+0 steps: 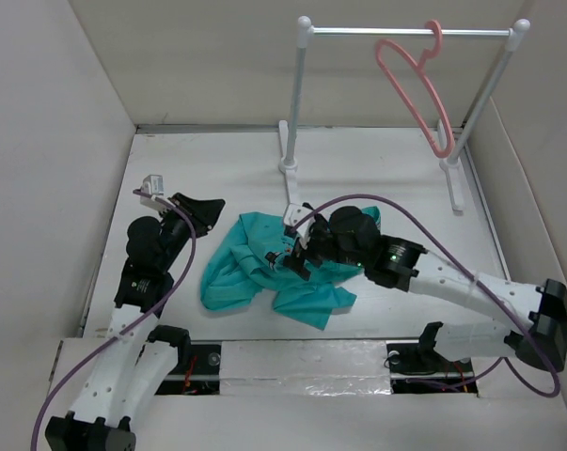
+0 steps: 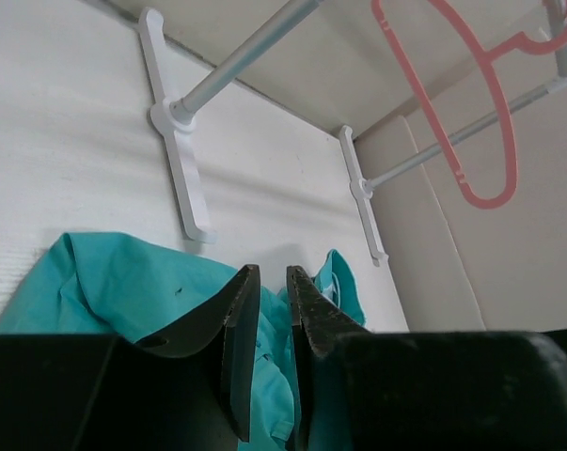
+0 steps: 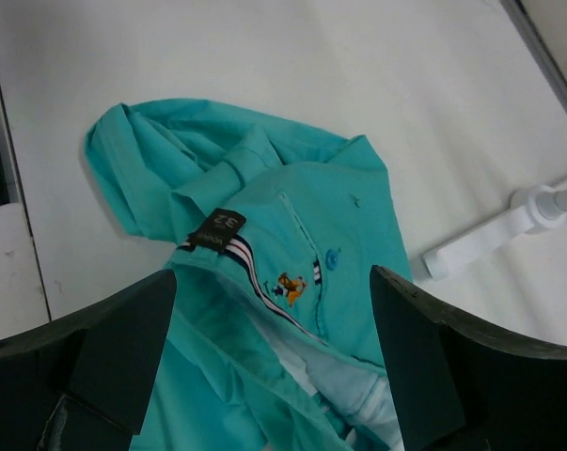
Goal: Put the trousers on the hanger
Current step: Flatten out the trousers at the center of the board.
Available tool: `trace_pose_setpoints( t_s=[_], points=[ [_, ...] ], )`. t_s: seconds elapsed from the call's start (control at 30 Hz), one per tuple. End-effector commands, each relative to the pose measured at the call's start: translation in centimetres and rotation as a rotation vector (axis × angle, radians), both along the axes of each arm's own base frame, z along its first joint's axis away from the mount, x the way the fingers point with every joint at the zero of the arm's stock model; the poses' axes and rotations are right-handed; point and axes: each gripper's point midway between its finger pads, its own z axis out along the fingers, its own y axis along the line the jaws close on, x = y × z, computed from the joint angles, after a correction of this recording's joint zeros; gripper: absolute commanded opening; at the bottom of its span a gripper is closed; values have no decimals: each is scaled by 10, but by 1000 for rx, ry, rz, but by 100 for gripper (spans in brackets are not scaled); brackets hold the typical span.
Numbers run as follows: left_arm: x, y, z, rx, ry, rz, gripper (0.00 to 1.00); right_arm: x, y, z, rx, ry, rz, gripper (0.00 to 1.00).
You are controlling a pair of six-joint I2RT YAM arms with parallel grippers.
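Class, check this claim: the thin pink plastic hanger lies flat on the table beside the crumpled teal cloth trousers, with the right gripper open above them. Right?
No: the top external view shows the pink hanger hooked on the white-and-grey metal rail, not on the table. The rest holds.

Left gripper [image 2: 272, 274] nearly closed (right gripper [image 3: 274, 280] wide).

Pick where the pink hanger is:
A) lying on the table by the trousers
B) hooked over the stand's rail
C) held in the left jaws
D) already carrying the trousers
B: the hanger hangs bare from the rail by its hook, while the trousers lie crumpled on the table.
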Motion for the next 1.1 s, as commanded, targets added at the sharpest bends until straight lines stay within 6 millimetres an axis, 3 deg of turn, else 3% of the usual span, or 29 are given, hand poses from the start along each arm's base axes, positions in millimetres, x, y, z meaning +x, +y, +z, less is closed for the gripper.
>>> trace_pose_setpoints(
  t_s=[0.0,0.03,0.13,0.17,0.3,0.5,0.7,0.8,0.83,0.9,0.93,1.0,1.03,1.07],
  points=[
    [9,-3,-5,-31,-5,-5,16,1,28,34,54,-98,43,91],
    [11,-4,-14,-31,10,-5,20,-7,40,23,22,-95,69,91],
    [15,-5,-28,-41,34,-4,35,-2,47,16,-55,-140,25,94],
    [16,-5,-30,-40,40,-4,36,-1,49,5,-97,-138,18,95],
    [16,-4,-37,-32,46,2,40,-1,50,-6,-123,-127,4,95],
    [12,-4,-50,-19,63,-7,46,2,35,-31,-150,-98,-66,91],
    [11,-13,-68,-22,92,-62,47,14,39,-46,-193,-68,-122,77],
    [14,-11,-63,-5,76,-48,47,15,41,-58,-216,-38,-134,51],
    [15,-11,-59,-12,57,-51,47,20,37,-57,-206,-36,-160,32],
    [16,-15,-56,-26,43,-71,47,31,29,-38,-134,-45,-231,18],
    [21,-17,-57,-24,47,-78,47,36,22,-36,-114,-43,-266,7],
    [21,-27,-57,-32,45,-119,45,58,-6,-7,-12,-49,-386,0],
    [17,-50,-56,-24,40,-182,45,67,-21,-7,6,-43,-434,0],
    [21,-57,-58,0,46,-152,45,76,-34,1,58,-32,-487,0]
  ],
)
